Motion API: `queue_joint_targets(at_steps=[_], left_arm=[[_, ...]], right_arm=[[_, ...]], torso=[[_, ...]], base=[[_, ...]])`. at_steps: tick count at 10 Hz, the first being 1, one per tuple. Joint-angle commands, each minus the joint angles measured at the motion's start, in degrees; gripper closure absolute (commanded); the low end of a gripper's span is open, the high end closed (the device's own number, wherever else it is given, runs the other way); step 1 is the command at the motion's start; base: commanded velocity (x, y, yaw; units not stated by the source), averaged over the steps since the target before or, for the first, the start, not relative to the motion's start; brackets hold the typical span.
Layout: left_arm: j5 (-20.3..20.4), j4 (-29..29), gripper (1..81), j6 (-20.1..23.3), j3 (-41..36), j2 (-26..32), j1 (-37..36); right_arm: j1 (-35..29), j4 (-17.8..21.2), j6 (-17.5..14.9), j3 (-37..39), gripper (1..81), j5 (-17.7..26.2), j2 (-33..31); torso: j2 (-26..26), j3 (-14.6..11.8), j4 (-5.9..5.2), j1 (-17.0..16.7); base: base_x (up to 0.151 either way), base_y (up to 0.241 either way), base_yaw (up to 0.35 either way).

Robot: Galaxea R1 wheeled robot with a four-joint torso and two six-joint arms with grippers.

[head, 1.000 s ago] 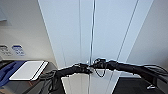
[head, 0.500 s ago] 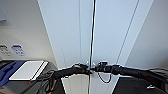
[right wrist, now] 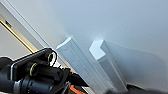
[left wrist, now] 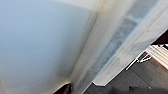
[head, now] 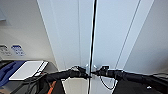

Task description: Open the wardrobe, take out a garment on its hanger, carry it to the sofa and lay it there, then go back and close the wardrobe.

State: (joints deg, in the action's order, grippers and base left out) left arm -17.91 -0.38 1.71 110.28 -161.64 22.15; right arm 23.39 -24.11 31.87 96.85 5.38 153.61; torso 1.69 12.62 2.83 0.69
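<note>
The wardrobe [head: 67, 37] stands right in front of me, tall and white. A thin dark gap runs between its two flat doors. Two small vertical white handles [head: 87, 67] [head: 95, 67] sit either side of that gap, and both appear large in the right wrist view [right wrist: 75, 62] [right wrist: 107, 62]. My left gripper [head: 84, 73] is at the left door's handle and my right gripper [head: 98, 72] is at the right door's handle. The left arm's black gripper body [right wrist: 37, 72] reaches in beside the left handle. The garment, the hanger and the sofa are hidden.
A flat white board [head: 27, 70] lies on a blue seat [head: 7, 71] low at the left, below a pale wall with two small blue plates [head: 17, 50]. The left wrist view has dark floor [left wrist: 150, 75] and a white frame [left wrist: 157, 51] beside the wardrobe's foot.
Both arms stay at the handles. The dark gap between the doors looks slightly more marked than a second ago.
</note>
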Motion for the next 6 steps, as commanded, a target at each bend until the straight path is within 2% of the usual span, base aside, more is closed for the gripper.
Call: queue_joint_targets(at_steps=[1, 3, 6], left_arm=[[5.69, -1.66, 1.0, 1.11, -28.56, 8.63, -1.21], [5.78, 0.45, 1.0, 1.11, -37.02, 16.82, 2.58], [6.57, 2.57, 1.0, 1.11, -46.19, 27.75, 6.63]], right_arm=[[-2.17, 2.32, 1.44, -12.98, 1.0, 0.35, 1.57], [-0.5, 0.92, 1.44, -18.25, 1.0, -0.28, -2.3], [4.25, -3.65, 1.71, -27.33, 1.0, -0.19, -10.22]], torso=[[0.0, 0.0, -0.02, 0.0], [-0.02, 0.0, 0.0, 0.04], [-0.02, 0.0, 0.0, 0.09]], base=[[0.0, 0.0, 0.0], [0.0, 0.0, 0.0], [0.0, 0.0, 0.0]])
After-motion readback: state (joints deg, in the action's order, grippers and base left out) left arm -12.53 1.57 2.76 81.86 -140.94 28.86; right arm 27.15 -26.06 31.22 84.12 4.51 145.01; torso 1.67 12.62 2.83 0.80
